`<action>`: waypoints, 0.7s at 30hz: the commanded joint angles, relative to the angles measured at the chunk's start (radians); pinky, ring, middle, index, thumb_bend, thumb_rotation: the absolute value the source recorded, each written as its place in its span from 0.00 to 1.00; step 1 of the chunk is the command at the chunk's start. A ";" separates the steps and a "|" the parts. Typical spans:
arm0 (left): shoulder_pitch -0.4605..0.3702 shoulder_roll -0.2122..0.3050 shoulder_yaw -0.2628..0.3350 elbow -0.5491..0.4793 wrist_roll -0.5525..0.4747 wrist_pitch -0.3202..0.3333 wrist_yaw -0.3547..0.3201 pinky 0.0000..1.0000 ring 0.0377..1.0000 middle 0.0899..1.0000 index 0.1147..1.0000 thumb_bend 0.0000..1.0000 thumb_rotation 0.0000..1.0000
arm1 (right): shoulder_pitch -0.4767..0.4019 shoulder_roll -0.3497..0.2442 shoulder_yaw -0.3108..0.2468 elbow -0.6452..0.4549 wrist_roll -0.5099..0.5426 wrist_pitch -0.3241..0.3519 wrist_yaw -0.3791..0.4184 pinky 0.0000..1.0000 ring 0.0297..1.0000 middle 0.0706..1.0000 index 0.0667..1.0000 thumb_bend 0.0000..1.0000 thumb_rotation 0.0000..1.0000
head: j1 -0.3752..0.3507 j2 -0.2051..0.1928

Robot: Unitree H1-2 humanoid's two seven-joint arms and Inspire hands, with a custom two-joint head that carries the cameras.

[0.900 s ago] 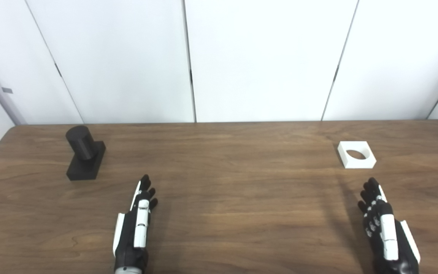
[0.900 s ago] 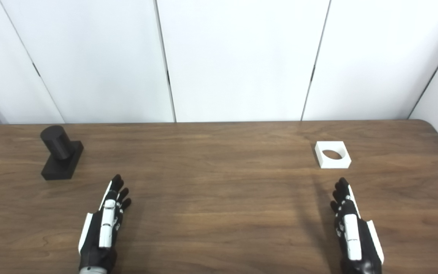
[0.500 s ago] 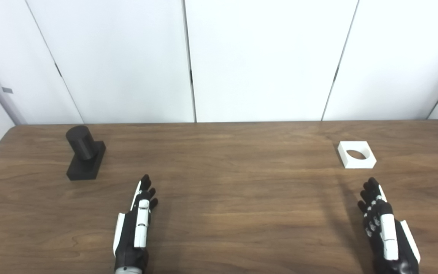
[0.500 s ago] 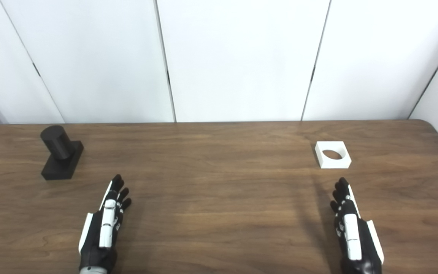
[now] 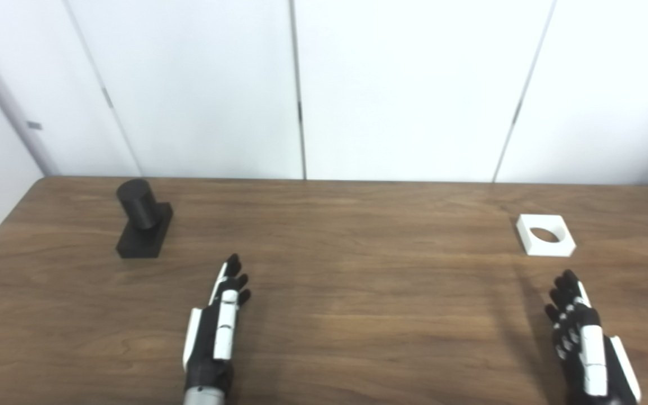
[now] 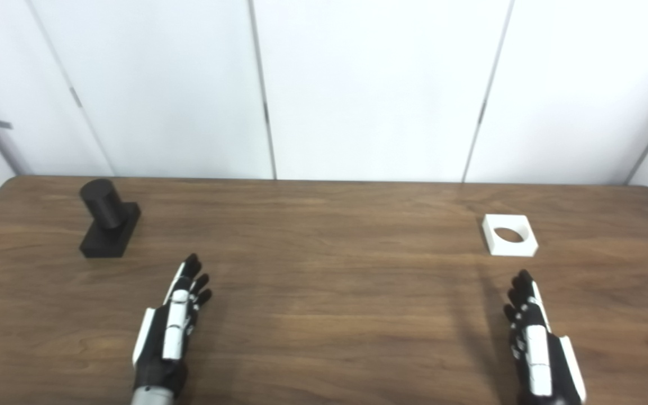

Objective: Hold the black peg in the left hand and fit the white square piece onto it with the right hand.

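writing: none legible on any item from where i stand.
left hand: empty, fingers stretched out straight and a little apart, touching nothing i can make out; edge-on over the table, fingertips aimed toward the far wall.
right hand: empty, fingers extended and slightly spread, gripping nothing; held edge-on near the table's near right part, fingertips aimed toward the far wall.
arms: both enter from the near edge, only the wrists showing.
black peg: round upright post on a rectangular black base, standing on the far left of the table, well apart from the left hand, beyond it and to its left.
white square piece: flat block with a round hole through its middle, lying on the far right of the table, near the right hand's fingertips but apart from them.
table: dark wood-grain top, rounded far right corner seen in the right eye view.
backdrop: white panels with thin dark seams.
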 commanded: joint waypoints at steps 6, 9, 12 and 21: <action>0.059 -0.031 -0.035 0.017 0.032 -0.002 0.003 0.92 0.97 1.00 0.98 0.42 1.00 | -0.007 0.010 -0.022 0.092 0.005 -0.053 0.022 1.00 1.00 1.00 1.00 0.57 1.00 | 0.061 -0.018; 0.057 -0.039 -0.042 0.027 0.043 -0.007 0.011 0.91 0.96 1.00 0.98 0.42 1.00 | -0.012 0.008 -0.029 0.106 0.016 -0.068 0.032 1.00 1.00 1.00 1.00 0.57 1.00 | 0.092 -0.029; 0.054 -0.043 -0.052 0.037 0.048 -0.013 0.019 0.90 0.96 1.00 0.99 0.43 1.00 | -0.018 0.004 -0.036 0.123 0.034 -0.078 0.048 1.00 1.00 1.00 1.00 0.59 1.00 | 0.119 -0.043; 0.050 -0.053 -0.076 0.068 0.072 -0.035 0.044 0.90 0.95 0.98 0.98 0.45 1.00 | -0.024 -0.011 -0.045 0.148 0.035 -0.079 0.078 1.00 1.00 1.00 1.00 0.68 1.00 | 0.165 -0.074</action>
